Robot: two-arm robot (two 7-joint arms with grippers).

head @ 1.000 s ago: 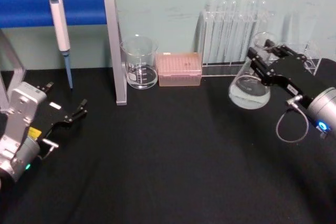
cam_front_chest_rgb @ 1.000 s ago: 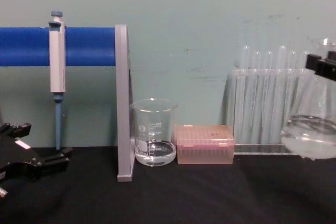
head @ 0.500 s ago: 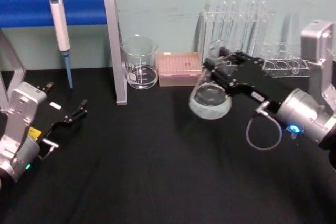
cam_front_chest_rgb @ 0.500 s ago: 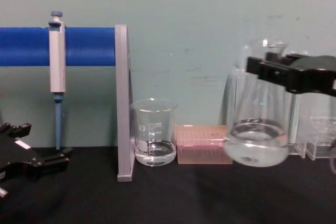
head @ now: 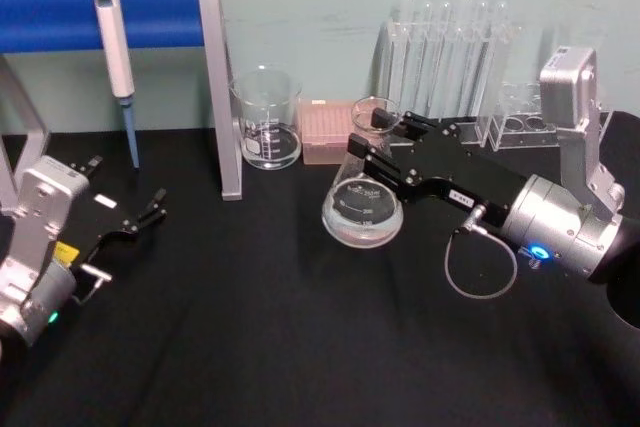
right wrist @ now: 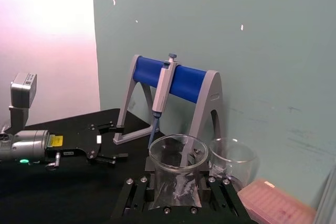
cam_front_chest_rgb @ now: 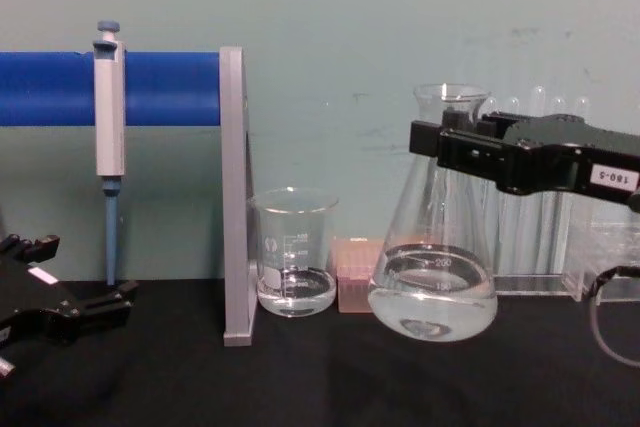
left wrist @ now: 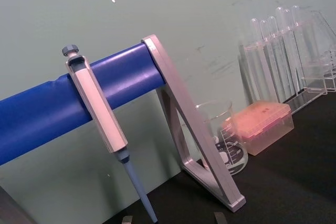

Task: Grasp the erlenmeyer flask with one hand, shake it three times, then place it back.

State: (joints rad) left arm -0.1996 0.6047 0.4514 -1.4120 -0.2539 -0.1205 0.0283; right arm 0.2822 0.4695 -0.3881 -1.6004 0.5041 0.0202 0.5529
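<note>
Since half a second ago the flask (head: 362,209) has swung left, from in front of the test tubes (head: 445,52) to a spot level with the pink box (head: 322,132), and it now hangs nearly upright.

Left gripper (right wrist: 116,140): parked at the left edge of the black table (head: 300,347), fingers spread, holding nothing.

Pipette (head: 115,47): hangs on the blue stand (head: 50,15), well apart from the work.

Beaker (head: 266,119): stands beside the stand's grey leg, a little clear liquid in it. The pink box is just to its right.

The flask sits near the table's centre, in front of the box, with clear liquid in its base. Contact with the cloth: cannot tell.

Right gripper (head: 372,145): clamped on the flask's neck just below the rim, reaching in from the right.

Risks, as judged:
- Another stroke to the left may drive the wide base into the box or the beaker, which are nearest on that side.
- The return stroke runs towards the test tubes close behind, and a wide sweep could clip them.
- Smooth glass in a narrow grip could slip or twist under a sharp reversal.
- Splashing out looks unlikely, since the liquid sits low.

Nothing stands in front of the flask.
</note>
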